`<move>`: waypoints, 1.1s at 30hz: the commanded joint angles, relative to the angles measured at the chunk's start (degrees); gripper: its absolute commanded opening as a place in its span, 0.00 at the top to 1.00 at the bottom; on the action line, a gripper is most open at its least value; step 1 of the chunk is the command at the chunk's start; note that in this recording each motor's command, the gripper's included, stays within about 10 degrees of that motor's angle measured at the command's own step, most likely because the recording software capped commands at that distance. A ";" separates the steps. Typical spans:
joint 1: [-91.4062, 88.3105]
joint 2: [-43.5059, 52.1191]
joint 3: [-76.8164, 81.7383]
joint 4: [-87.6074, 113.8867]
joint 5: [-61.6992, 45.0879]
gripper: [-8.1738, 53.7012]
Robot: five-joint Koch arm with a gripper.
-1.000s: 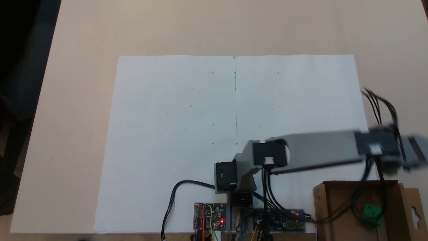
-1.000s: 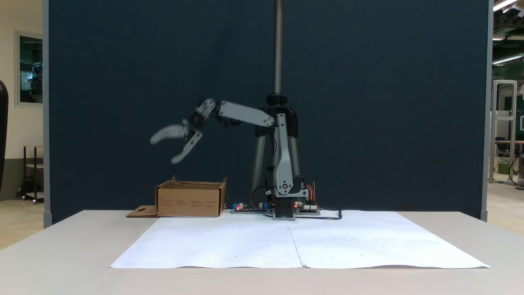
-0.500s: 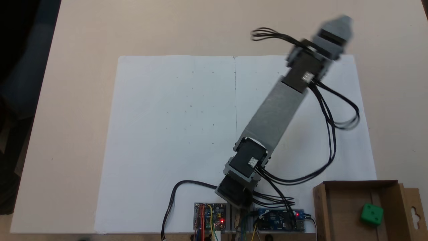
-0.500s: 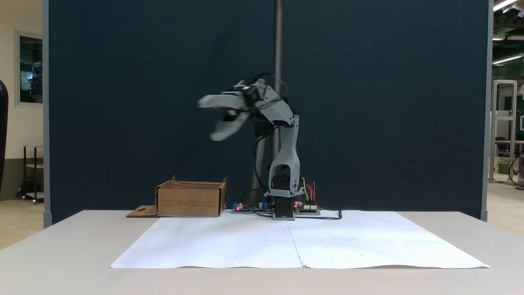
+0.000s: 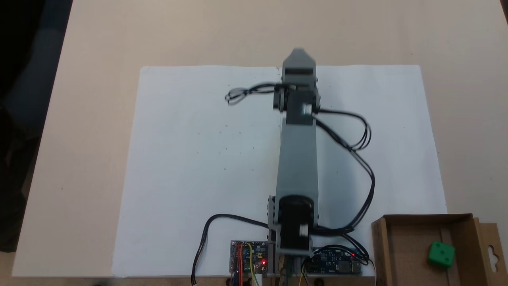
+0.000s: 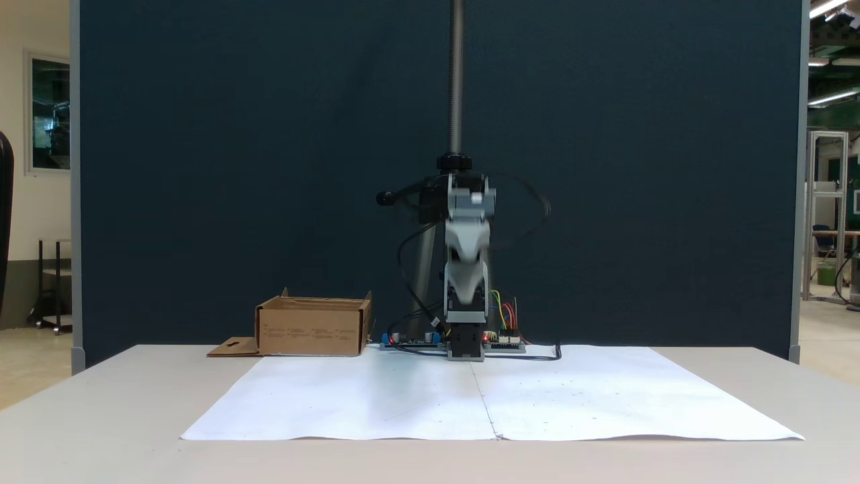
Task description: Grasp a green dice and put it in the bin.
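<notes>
Take the box [image 5: 420,254] as your landmark, working left to right in the view from above. Your tool [image 5: 298,59] hangs over the far edge of the white paper [image 5: 190,159], well apart from the box and to its upper left, pointing straight away from the arm's base. Whether it is released or clenched you cannot tell here — its two jaws line up one behind the other. The green dice [image 5: 441,253] already lies inside the box, toward its right wall — a cube, so no long axis; a four-pip face looks up.
</notes>
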 commanded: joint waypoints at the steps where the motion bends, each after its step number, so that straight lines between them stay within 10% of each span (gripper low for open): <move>1: -0.26 6.68 4.57 -9.38 3.43 0.16; 18: -0.88 23.29 56.95 -44.98 -1.23 0.12; 33: -0.18 23.12 67.50 -79.17 -0.53 0.12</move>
